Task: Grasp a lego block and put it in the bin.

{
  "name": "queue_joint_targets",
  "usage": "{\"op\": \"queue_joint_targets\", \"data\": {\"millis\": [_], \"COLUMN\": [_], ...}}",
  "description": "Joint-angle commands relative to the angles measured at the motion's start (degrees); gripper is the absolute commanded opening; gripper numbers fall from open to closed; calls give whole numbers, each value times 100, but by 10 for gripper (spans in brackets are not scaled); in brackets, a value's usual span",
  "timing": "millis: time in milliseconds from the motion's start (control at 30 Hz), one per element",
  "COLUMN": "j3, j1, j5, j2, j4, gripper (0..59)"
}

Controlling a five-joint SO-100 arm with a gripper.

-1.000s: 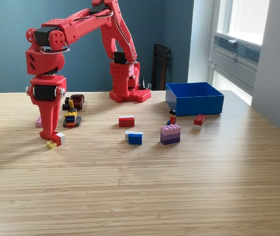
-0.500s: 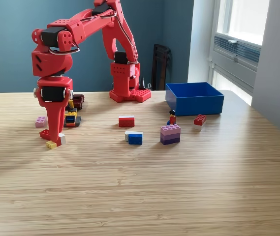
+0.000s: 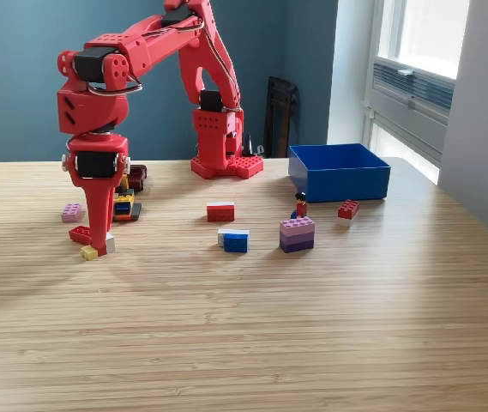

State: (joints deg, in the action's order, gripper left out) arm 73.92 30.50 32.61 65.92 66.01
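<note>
A: State the gripper [image 3: 99, 245] position.

B: It points straight down at the wooden table [image 3: 244, 326], on the exterior view's left. Its tip meets the surface among 3 small blocks: a yellow block [image 3: 89, 253], a white block [image 3: 109, 245] and a red block [image 3: 79, 233].

A: Jaw condition?

B: Cannot be determined. The jaws appear as 1 narrow red wedge from this angle, and any contact with a block is hidden.

A: Location of the bin [image 3: 339, 172]?

B: Far side of the table, on the exterior view's right, well apart from the gripper. It sits upright, open top facing up.

A: Other blocks?

B: A pink block [image 3: 71, 211] lies beside the arm. A red-and-white block [image 3: 220, 211], a blue-and-white block [image 3: 234, 239] and a purple stack [image 3: 297, 233] lie mid-table. A red block [image 3: 348, 209] lies near the bin.
</note>
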Motion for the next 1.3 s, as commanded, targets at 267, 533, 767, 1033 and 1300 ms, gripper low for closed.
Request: {"op": "queue_joint_targets", "data": {"millis": [267, 533, 767, 1033, 1300], "j3": [-255, -158, -615, -905, -914], "j1": [-62, -62, -105, -105, -167], "j5": [-44, -35, -18, 53, 53], "j2": [105, 105, -334, -606, -606], "j4": [-229, -316, 220, 439, 448], "gripper": [231, 277, 267, 204, 43]}}
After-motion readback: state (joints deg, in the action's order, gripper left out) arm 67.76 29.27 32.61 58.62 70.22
